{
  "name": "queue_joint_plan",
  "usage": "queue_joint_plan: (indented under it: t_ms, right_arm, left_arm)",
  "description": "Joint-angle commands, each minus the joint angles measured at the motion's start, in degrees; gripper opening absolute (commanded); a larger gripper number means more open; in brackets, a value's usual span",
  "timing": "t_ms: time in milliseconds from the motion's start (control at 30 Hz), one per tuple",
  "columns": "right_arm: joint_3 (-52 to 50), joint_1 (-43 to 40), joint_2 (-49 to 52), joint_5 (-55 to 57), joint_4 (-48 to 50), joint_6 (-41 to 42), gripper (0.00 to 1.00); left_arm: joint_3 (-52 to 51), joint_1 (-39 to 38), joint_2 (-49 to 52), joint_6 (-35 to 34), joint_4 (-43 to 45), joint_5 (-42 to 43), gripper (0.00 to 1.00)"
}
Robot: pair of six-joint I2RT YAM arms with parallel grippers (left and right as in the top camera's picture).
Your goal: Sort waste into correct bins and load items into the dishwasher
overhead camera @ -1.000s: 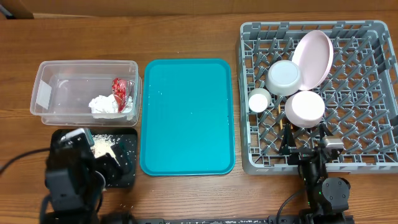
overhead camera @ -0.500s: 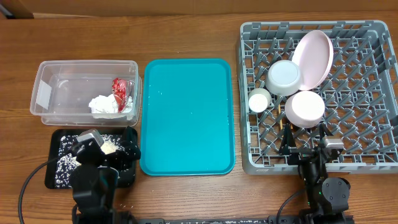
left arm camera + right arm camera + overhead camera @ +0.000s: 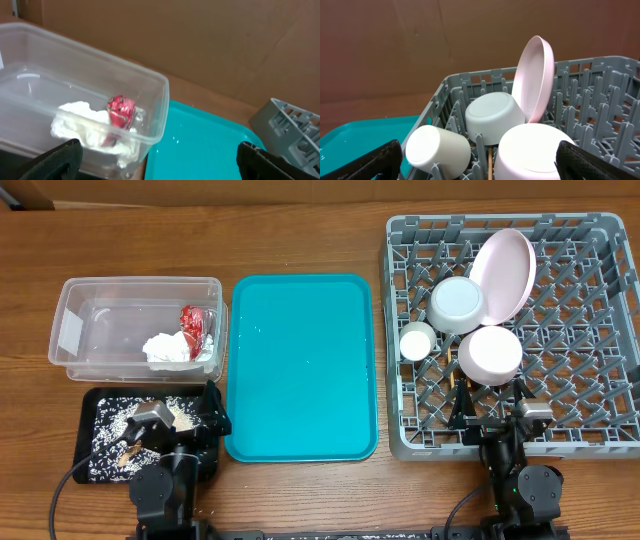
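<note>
Wooden table [image 3: 300, 220], read from the near edge outward. The left gripper [image 3: 159, 161], jaws spread and empty, sits over the right part of the black tray [image 3: 85, 465], which carries rice [image 3: 110, 430] and brown scraps. The right gripper [image 3: 480, 165], likewise spread and empty, sits at the near rim of the rack [image 3: 580, 330]. Beyond the black tray, the tub [image 3: 90, 300] holds the napkin [image 3: 165, 348] and wrapper [image 3: 192, 320]. The teal tray [image 3: 300, 360] lies between tub and rack. In the rack stand the cup [image 3: 416, 340], pink bowl [image 3: 488, 355], grey-green bowl [image 3: 458, 302], plate [image 3: 505, 270] on edge, and chopsticks [image 3: 489, 160] between pegs. A brown board [image 3: 200, 40] closes the far side. Compared with one second earlier, the left arm has come down and moved farther out over the black tray; all else is unmoved.
</note>
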Motion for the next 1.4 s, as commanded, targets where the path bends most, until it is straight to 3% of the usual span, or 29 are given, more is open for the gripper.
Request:
queue_joint_plan:
  t_ms: [0,233,433,533,1367]
  right_arm:
    - [-0.61,-0.22,-0.57,0.31,0.33,-0.37,1.00]
    - [-0.61,-0.22,-0.57,0.31,0.33,-0.37,1.00]
    - [-0.61,-0.22,-0.57,0.28,0.33,-0.37,1.00]
    - [-0.59,-0.22,-0.57,0.31,0.33,-0.37,1.00]
    - [-0.61,-0.22,-0.57,0.31,0.33,-0.37,1.00]
  left_arm:
    - [-2.08,0.13,-2.56,-0.35,0.59,0.26,1.00]
    - [-2.99,-0.31,-5.60,5.05,-0.83,-1.27,1.00]
    - [-3.02,-4.52,-5.77,19.02,-1.29,-1.68,1.00]
    - [-3.02,-6.75,-5.77,21.46,-1.49,-3.34,1.00]
    - [-2.99,-8.41,-5.73,22.75,-1.53,-4.13,1.00]
